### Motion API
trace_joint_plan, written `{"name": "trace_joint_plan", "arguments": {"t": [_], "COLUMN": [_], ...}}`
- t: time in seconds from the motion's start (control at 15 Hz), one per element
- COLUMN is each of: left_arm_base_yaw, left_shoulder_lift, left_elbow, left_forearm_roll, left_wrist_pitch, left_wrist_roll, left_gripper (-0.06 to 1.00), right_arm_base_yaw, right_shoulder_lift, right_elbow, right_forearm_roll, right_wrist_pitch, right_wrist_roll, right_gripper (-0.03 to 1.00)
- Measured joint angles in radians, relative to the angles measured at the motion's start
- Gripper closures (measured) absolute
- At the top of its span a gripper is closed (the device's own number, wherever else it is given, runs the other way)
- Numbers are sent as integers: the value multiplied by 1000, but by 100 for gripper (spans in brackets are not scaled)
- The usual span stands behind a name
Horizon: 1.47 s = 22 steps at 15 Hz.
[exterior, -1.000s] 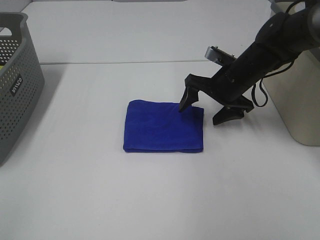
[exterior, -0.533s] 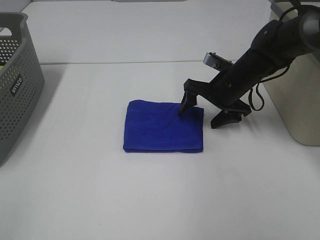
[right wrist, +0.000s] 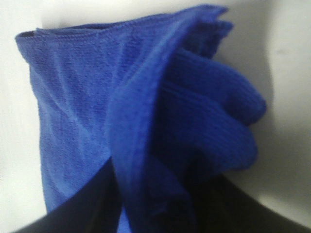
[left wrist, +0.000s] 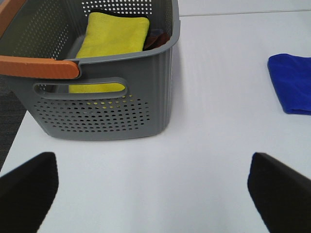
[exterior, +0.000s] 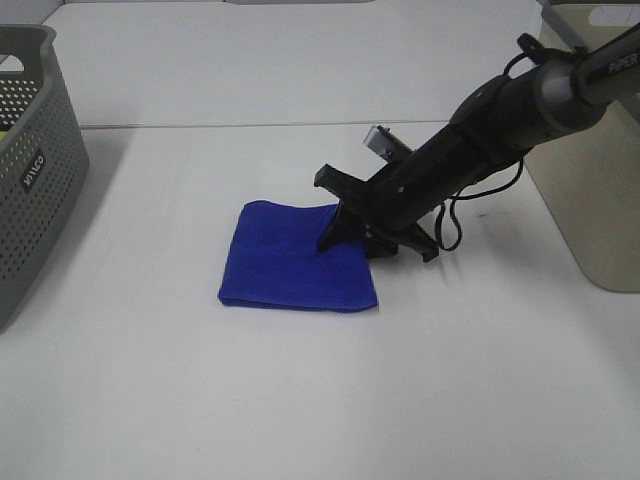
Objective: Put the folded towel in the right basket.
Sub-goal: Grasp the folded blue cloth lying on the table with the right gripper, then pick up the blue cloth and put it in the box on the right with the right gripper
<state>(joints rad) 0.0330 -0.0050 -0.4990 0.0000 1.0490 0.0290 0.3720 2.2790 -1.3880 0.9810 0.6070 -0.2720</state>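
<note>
The folded blue towel [exterior: 285, 265] lies on the white table, left of centre. My right gripper [exterior: 355, 243] reaches in low from the right and is shut on the towel's right edge. One finger lies on top of the cloth, the other under its edge. In the right wrist view the towel [right wrist: 146, 97] is bunched into folds between the dark fingers [right wrist: 82, 204]. The right basket [exterior: 590, 200], a pale bin, stands at the table's right edge. My left gripper [left wrist: 155, 189] is open and empty over bare table, with the towel [left wrist: 294, 82] far from it.
A grey perforated basket [exterior: 30, 170] stands at the left edge. In the left wrist view this basket [left wrist: 121, 111] holds a yellow towel [left wrist: 114, 39]. The right arm's cable hangs beside the gripper, between the towel and the right basket.
My right gripper has moved left and lower onto the towel's right edge and closed on it. The towel has slid left and its right edge has bunched.
</note>
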Motion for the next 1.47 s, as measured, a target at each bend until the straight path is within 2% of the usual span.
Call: {"name": "trace_joint_plan", "arguments": {"t": [0.13,0.2,0.4,0.6,0.67,0.73,0.8,0.87,0.93,1.0,1.07,1.13,1.2,1.33,1.47], "left_arm_base_yaw": [0,0,0,0,0,0,0,0,0,0,0,0,0,0,0], "left_shoulder_lift": [0,0,0,0,0,0,0,0,0,0,0,0,0,0,0], "left_elbow": [0,0,0,0,0,0,0,0,0,0,0,0,0,0,0], "left_forearm_roll": [0,0,0,0,0,0,0,0,0,0,0,0,0,0,0], "left_wrist_pitch": [0,0,0,0,0,0,0,0,0,0,0,0,0,0,0], "left_wrist_roll": [0,0,0,0,0,0,0,0,0,0,0,0,0,0,0], "left_gripper": [-4,-4,-4,-4,-4,-4,-4,-4,-4,-4,-4,-4,-4,-4,-4], "right_arm_base_yaw": [41,47,45,-3,-40,-152,-152,-271,-271,-344,-491,-521,-594,-698,-732], "right_shoulder_lift": [5,5,-8,-112,-165,-273,-273,-327,-327,-337,-338,-338,-339,-338,-320], "right_elbow": [0,1,3,-41,-92,-236,-236,-426,-426,-539,-715,-740,-778,-789,-788], "right_forearm_roll": [10,10,8,-60,-74,-130,-130,-220,-220,-257,-322,-334,-369,-491,-622], "right_wrist_pitch": [-38,-43,-37,85,138,256,256,380,380,439,527,542,559,585,600], "right_wrist_roll": [-1,-2,-20,-31,-22,4,4,49,49,78,120,126,129,129,130], "right_gripper": [79,83,83,83,83,83,83,83,83,83,83,83,83,83,83]}}
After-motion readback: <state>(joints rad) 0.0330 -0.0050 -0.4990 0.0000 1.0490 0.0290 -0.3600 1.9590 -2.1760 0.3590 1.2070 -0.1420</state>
